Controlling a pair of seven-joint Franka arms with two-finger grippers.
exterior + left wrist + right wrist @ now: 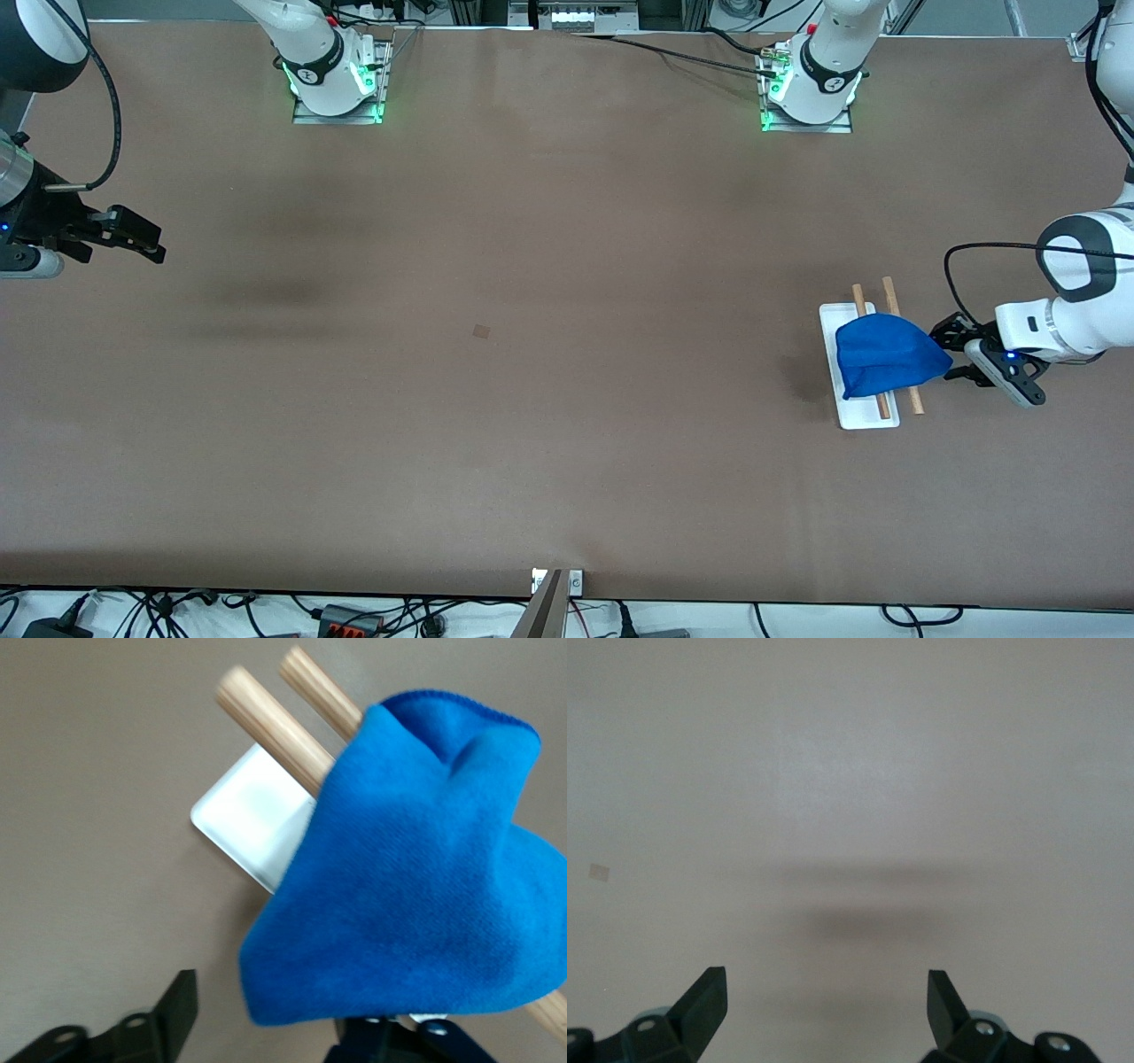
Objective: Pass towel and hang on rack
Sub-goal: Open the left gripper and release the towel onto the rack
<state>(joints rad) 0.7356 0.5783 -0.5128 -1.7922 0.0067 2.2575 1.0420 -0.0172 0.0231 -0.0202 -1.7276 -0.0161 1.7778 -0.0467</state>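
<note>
The blue towel (pixel 886 356) hangs draped over the two wooden rods (pixel 889 293) of the rack, above its white base (pixel 866 416), toward the left arm's end of the table. My left gripper (pixel 946 353) is open right beside the towel's edge. In the left wrist view the towel (pixel 416 895) covers most of the rods (pixel 266 722) and base (pixel 248 815). Its lower corner lies between my left gripper's (pixel 270 1005) spread fingers, and one finger is partly hidden by the cloth. My right gripper (pixel 158 246) is open and empty, waiting at the right arm's end; it also shows in the right wrist view (pixel 826 976).
A small brown square mark (pixel 481 331) lies on the brown table (pixel 532 443) near its middle; it also shows in the right wrist view (pixel 599 872). Cables run along the table's front edge.
</note>
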